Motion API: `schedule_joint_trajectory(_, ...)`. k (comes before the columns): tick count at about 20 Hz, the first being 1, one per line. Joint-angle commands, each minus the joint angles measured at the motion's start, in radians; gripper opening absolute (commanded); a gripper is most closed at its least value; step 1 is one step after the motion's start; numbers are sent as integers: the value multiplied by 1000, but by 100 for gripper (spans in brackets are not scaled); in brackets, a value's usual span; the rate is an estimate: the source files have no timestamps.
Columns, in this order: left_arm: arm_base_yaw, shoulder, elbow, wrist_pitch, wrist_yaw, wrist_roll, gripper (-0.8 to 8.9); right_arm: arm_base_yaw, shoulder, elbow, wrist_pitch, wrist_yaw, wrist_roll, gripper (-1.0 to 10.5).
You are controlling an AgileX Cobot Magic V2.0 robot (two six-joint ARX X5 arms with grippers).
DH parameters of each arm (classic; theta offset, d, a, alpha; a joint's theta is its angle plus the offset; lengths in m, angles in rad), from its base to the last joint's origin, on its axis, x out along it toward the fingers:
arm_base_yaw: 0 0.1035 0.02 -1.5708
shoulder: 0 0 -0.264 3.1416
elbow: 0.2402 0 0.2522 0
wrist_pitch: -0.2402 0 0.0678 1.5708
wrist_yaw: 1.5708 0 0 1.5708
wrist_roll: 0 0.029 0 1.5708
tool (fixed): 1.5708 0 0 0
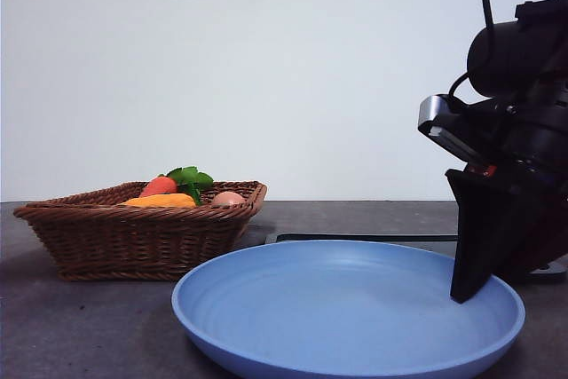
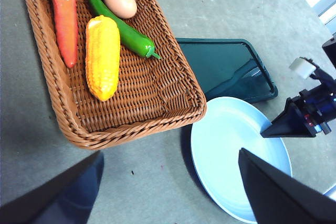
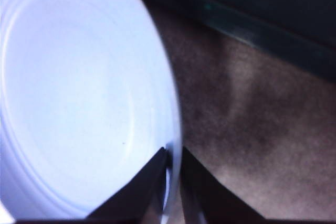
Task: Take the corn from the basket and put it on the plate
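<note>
The yellow corn (image 2: 102,56) lies in the brown wicker basket (image 2: 131,124), beside a carrot; in the front view only the top of the corn (image 1: 161,201) shows above the basket (image 1: 133,237). The light-blue plate (image 1: 346,308) rests on the table by the basket and holds nothing. My right gripper (image 3: 173,156) is shut on the plate's rim (image 3: 170,129), at the plate's right side (image 1: 470,288). My left gripper (image 2: 170,153) hangs open high above the table, out at the left.
The basket also holds an orange carrot (image 2: 64,17), a green pepper (image 2: 121,24) and a pale egg (image 2: 119,2). A flat black tray (image 2: 226,69) lies behind the plate. A wall stands behind the table.
</note>
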Motion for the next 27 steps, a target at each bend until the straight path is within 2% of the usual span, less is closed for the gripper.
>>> schedule_joint_trajectory(1, -3, 14, 15, 11, 8, -8, 417, 4, 16, 14, -2, 13, -5, 2)
schedule_joint_trajectory(7, -23, 106, 79, 25, -18, -2, 416, 1, -92, 27, -48, 13, 11, 2)
schedule_joint_trajectory(12, -137, 284, 180, 78, -163, 28, 416, -18, -282, 83, -188, 14, 9, 2)
schedule_joint_trajectory(16, -254, 492, 279, 109, -360, 58, 416, -37, -435, 148, -259, 14, 11, 2)
schedule_joint_trajectory(18, -292, 608, 342, 108, -452, 69, 416, -47, -491, 186, -293, 39, 15, 2)
schedule_joint_trajectory(22, -350, 835, 476, 92, -574, 91, 416, -57, -570, 252, -355, 85, 16, 2)
schedule_joint_trajectory(27, -378, 1072, 580, 102, -625, 117, 415, -58, -622, 265, -367, 90, 21, 2)
